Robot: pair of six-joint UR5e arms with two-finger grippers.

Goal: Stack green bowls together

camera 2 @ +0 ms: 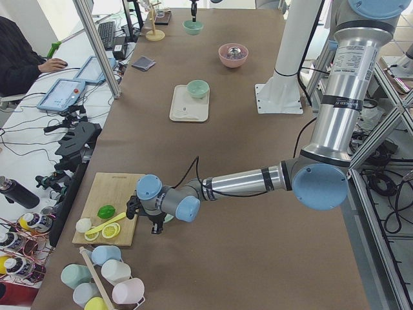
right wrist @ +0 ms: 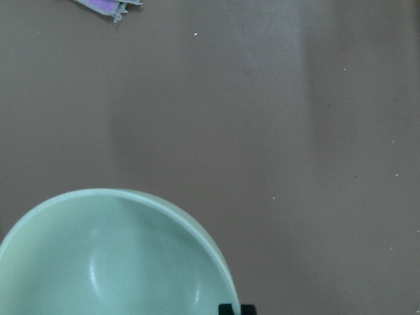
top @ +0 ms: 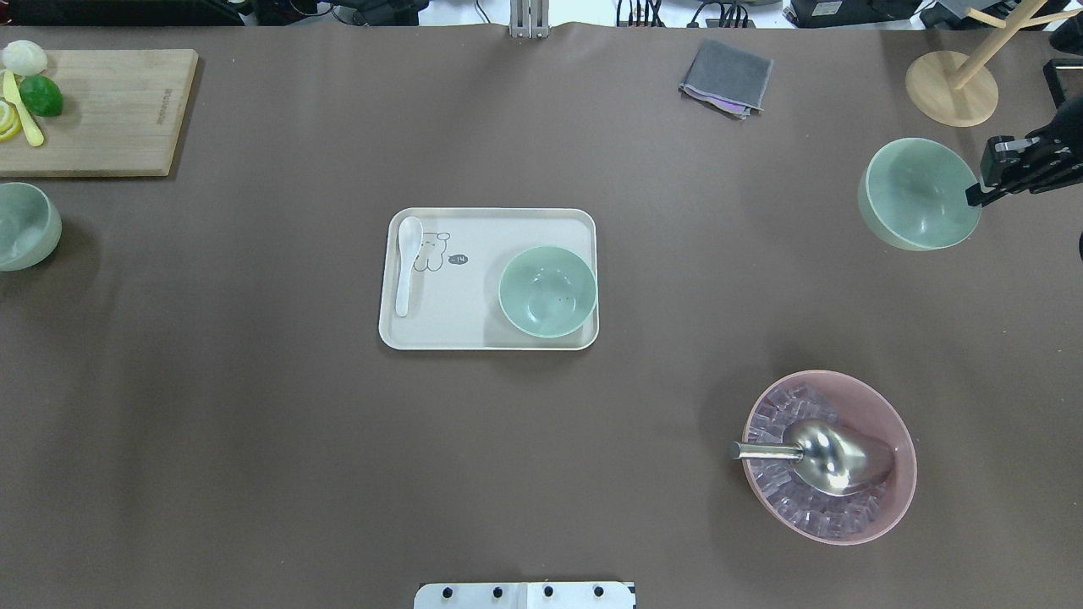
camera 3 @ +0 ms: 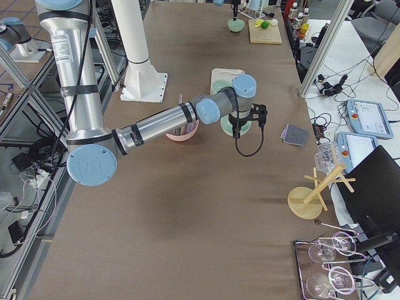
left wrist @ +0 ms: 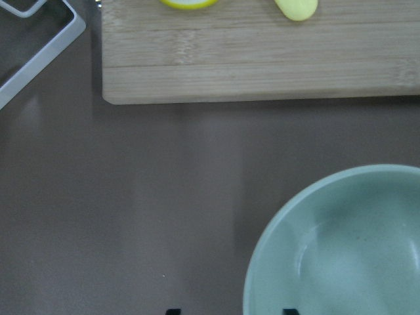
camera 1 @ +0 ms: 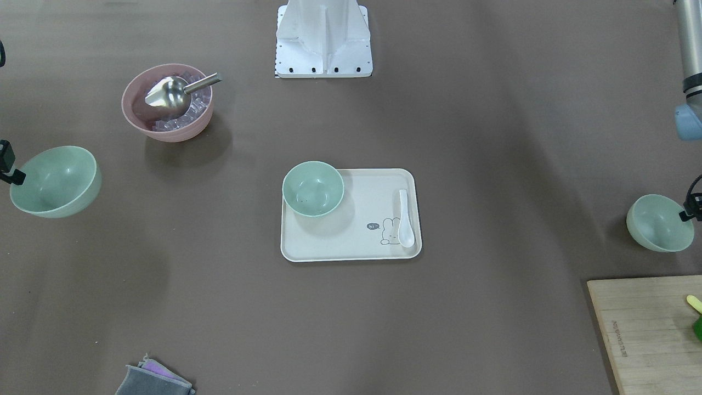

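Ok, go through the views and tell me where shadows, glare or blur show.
Overhead exterior: the metal scoop glints, and a soft shadow edges the middle green bowl. Exterior front-facing: broad faint shadow bands cross the table. Right wrist-mounted: the held green bowl looks soft at its rim.

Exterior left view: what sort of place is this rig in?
Probably a robotics lab, not a kitchen: a person sits by tablets, and an aluminium frame post stands at the edge of the table.

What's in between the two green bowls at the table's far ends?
A cream tray, carrying the third green bowl and a white spoon, as the front-facing view shows.
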